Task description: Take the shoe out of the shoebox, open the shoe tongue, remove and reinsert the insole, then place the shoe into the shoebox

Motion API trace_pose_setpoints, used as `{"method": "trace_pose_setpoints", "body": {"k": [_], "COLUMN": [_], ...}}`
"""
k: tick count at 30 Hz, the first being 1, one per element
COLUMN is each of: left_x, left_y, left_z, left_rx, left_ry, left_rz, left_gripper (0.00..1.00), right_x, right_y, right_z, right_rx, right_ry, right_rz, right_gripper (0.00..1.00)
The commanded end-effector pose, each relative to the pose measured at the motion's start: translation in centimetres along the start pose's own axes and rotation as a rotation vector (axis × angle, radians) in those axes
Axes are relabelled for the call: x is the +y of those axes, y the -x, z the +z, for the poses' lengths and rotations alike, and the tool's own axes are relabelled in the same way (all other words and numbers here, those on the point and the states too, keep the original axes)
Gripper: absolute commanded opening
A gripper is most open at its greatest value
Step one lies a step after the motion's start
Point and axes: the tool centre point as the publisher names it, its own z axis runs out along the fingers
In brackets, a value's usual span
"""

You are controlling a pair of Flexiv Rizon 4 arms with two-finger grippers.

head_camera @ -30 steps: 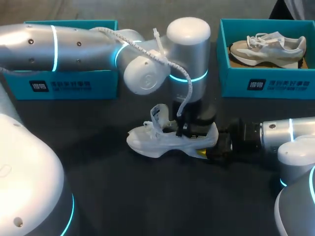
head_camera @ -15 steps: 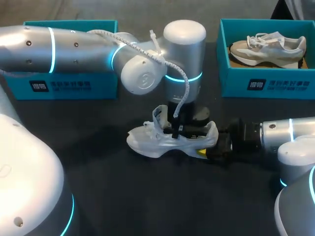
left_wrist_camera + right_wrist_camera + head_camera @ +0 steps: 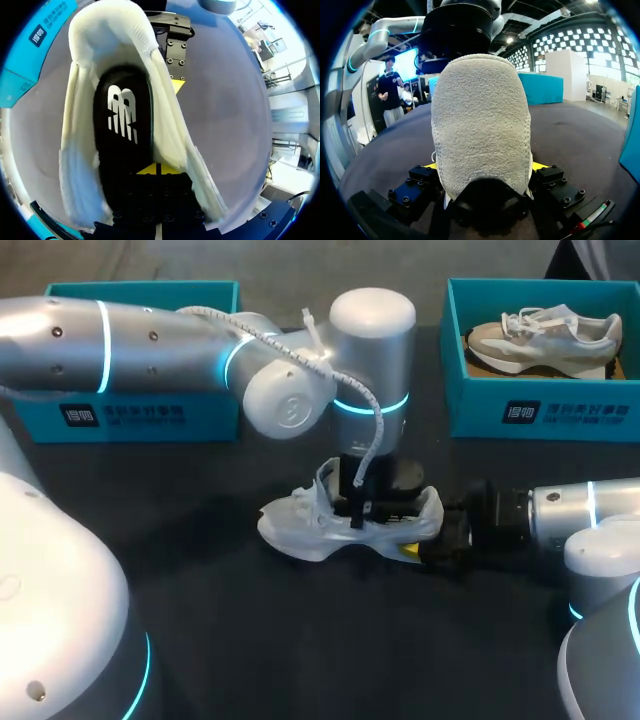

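A white shoe (image 3: 300, 530) lies on the dark table's middle, toe to the left. My left gripper (image 3: 358, 518) comes down from above into its opening. In the left wrist view the left gripper (image 3: 157, 169) is shut, its yellow tips together on the black insole (image 3: 122, 130) lying inside the white upper (image 3: 172, 130). My right gripper (image 3: 420, 545) comes in from the right at table height. In the right wrist view the right gripper (image 3: 482, 167) has the white heel (image 3: 480, 120) between its fingers, a yellow tip against each side.
A teal shoebox (image 3: 540, 410) at the back right holds a beige and white sneaker (image 3: 545, 335). A second teal shoebox (image 3: 140, 410) stands at the back left, largely hidden behind my left arm (image 3: 150, 340).
My left arm has sunk lower and shifted slightly left, its gripper going deeper into the shoe. The right arm and the shoe have stayed where they were.
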Motion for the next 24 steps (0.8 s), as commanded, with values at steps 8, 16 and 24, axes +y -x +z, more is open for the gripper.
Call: {"method": "trace_pose_setpoints", "body": {"k": [8, 16, 24], "left_x": [0.1, 0.0, -0.2], "left_y": [-0.2, 0.7, 2.1], "left_z": [0.2, 0.6, 1.2], "left_rx": [-0.075, -0.129, -0.197], "left_ry": [-0.033, -0.031, -0.039], "left_rz": [-0.018, -0.031, -0.037], "left_gripper": [0.3, 0.43, 0.43], "right_x": [-0.2, -0.2, -0.2], "right_y": [0.0, 0.0, 0.0], "right_z": [0.1, 0.1, 0.1], "right_rx": [-0.001, -0.001, -0.001], "right_ry": [-0.003, -0.003, -0.003], "right_rz": [0.002, 0.002, 0.002], "right_gripper": [0.0, 0.0, 0.0]}}
